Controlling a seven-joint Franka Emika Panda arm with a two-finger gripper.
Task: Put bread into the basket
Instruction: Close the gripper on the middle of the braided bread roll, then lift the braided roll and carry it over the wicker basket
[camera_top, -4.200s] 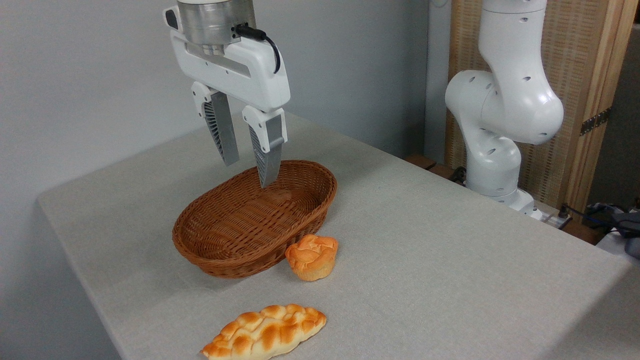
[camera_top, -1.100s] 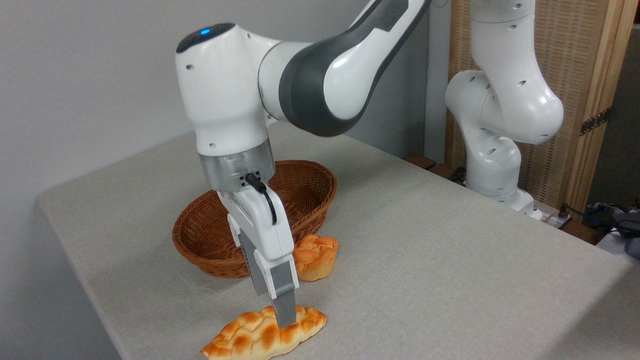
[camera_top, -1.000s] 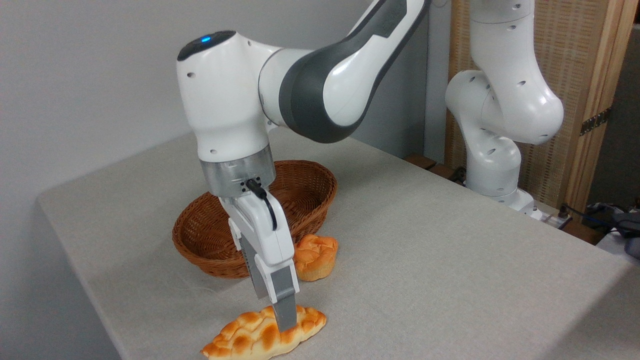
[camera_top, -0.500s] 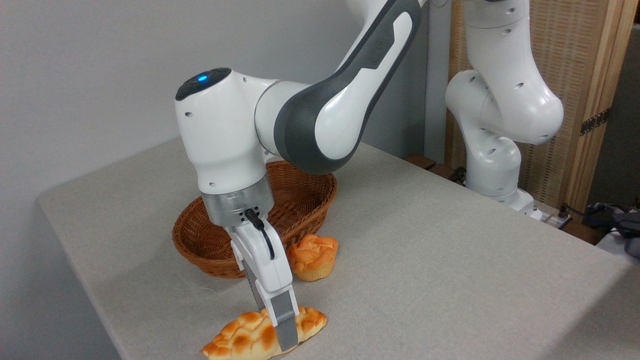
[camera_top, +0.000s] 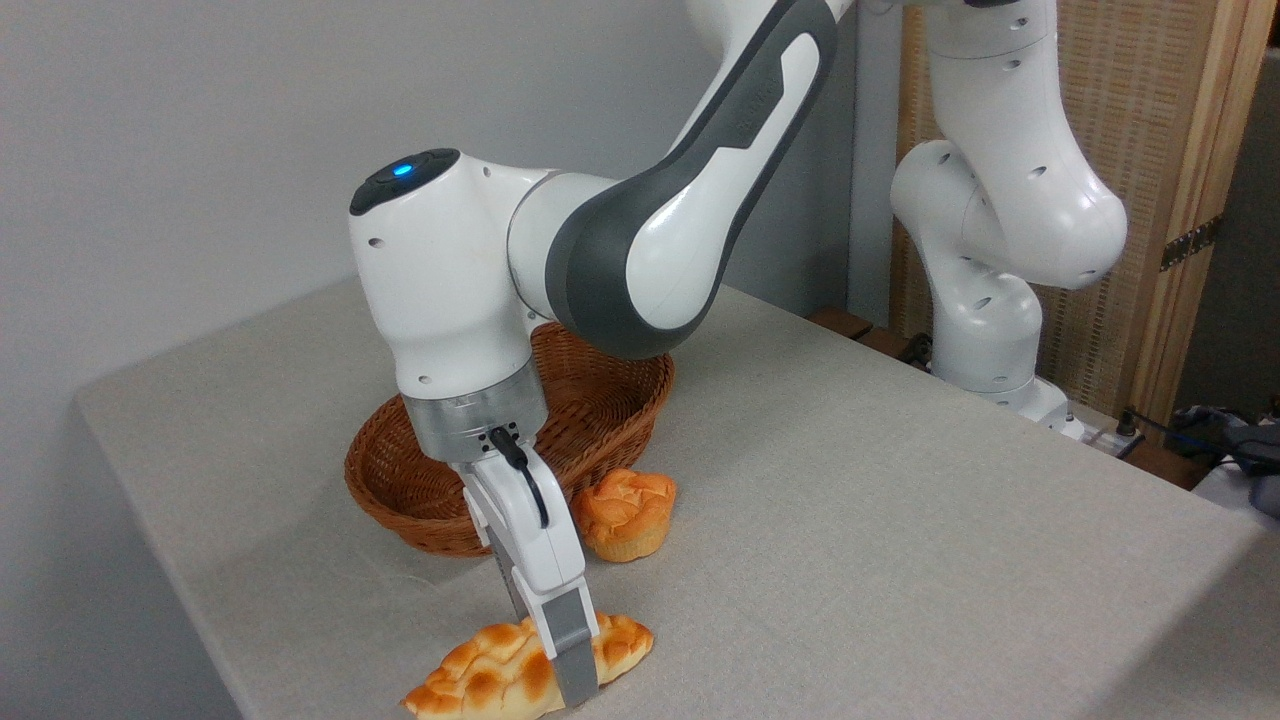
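Observation:
The bread (camera_top: 478, 678), a long braided golden loaf, lies flat on the table at the picture's bottom edge. My gripper (camera_top: 555, 668) stands over its right half, pointing down, its jaws apart across the loaf. The near finger (camera_top: 570, 645) reaches down in front of the crust. The far finger is mostly hidden behind the near one and the loaf. I cannot see either finger pressing the bread. The brown wicker basket (camera_top: 398, 482) sits behind the wrist and holds nothing that I can see; the arm covers part of it.
A small round orange bun (camera_top: 626, 512) sits against the basket's front right side, close behind my gripper. The grey table (camera_top: 880, 520) drops off at the left. The arm's base (camera_top: 985, 330) stands at the back right.
From above the basket, the gripper swung to the loaf. In the last second it sank lower, so the near finger now reaches past the loaf's front side. The bread has not moved.

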